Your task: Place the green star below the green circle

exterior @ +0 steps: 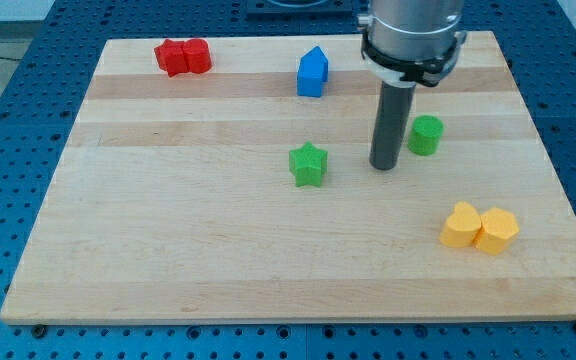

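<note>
The green star (309, 165) lies near the middle of the wooden board (168, 220). The green circle (426, 135) stands to its right and slightly higher in the view. My tip (384, 166) is down on the board between them, close to the lower left of the green circle and about a block's width or more to the right of the star. It touches neither block.
Two red blocks (183, 57) sit together at the view's top left. A blue block (312, 72) stands at the top middle. Two yellow blocks (479, 228) sit side by side at the lower right, near the board's right edge.
</note>
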